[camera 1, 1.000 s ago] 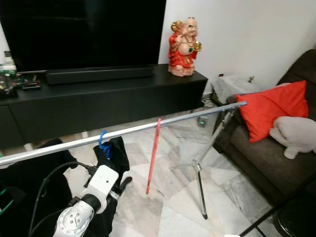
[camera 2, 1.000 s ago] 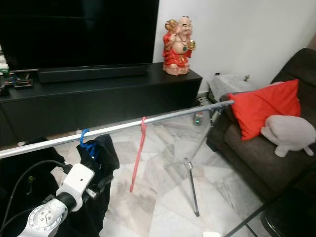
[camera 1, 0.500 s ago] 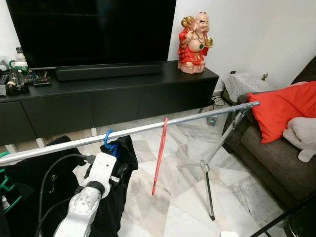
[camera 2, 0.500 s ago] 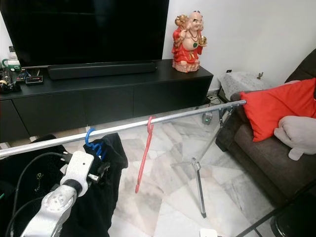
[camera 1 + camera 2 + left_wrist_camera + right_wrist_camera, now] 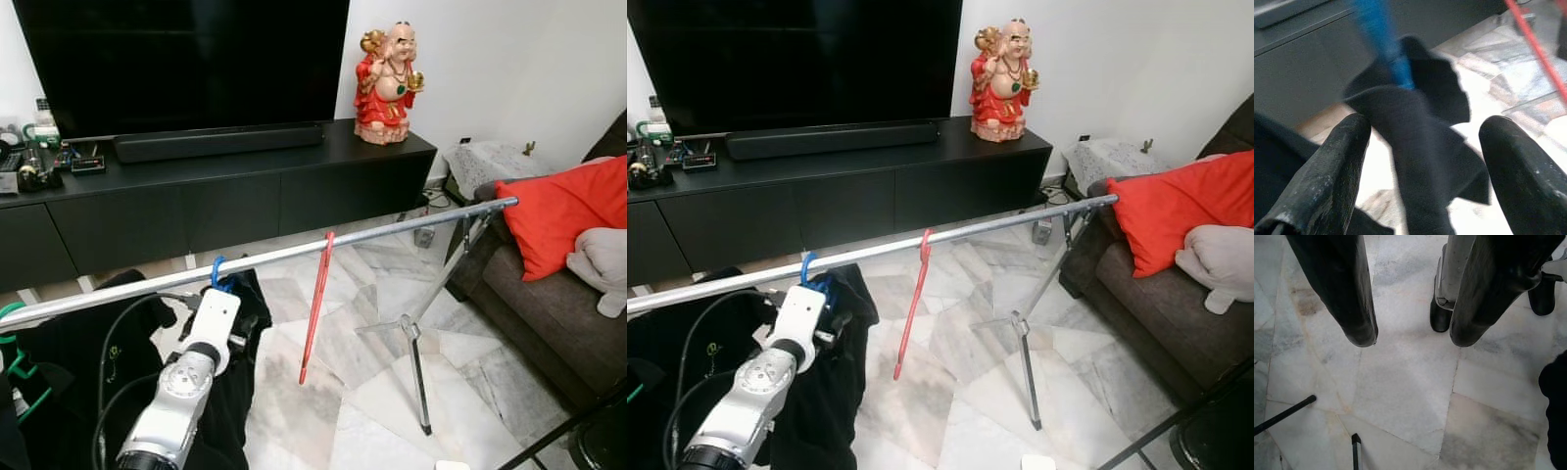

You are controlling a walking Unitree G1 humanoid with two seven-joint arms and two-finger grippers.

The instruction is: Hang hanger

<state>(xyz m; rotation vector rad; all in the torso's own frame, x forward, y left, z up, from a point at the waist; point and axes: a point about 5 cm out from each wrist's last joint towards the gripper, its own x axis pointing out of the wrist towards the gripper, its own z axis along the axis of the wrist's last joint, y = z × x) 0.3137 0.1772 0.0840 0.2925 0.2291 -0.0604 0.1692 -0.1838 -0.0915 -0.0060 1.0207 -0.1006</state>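
A silver rail (image 5: 392, 231) crosses the room at a slant. A blue hanger (image 5: 217, 268) hooks over it and carries a black garment (image 5: 250, 323). Further right on the rail hangs a bare red hanger (image 5: 315, 305). My left arm (image 5: 208, 338) reaches up just below the blue hook. In the left wrist view my left gripper (image 5: 1427, 128) is open, its fingers (image 5: 1339, 156) either side of the blurred blue hanger (image 5: 1382, 36) and the black garment (image 5: 1415, 147). The right gripper (image 5: 1413, 340) hangs open over the marble floor, holding nothing.
A black TV stand (image 5: 245, 191) with a soundbar and a red figurine (image 5: 390, 70) lines the back wall. A dark sofa (image 5: 549, 313) with a red cushion (image 5: 568, 211) is at the right. The rack's tripod leg (image 5: 416, 372) stands on the floor. More dark clothes (image 5: 59, 382) and a green hanger (image 5: 12, 315) hang at far left.
The head camera shifted slightly to the left earlier. My left arm has dipped slightly and stretched closer to the blue hanger's hook. The red hanger stays on the rail.
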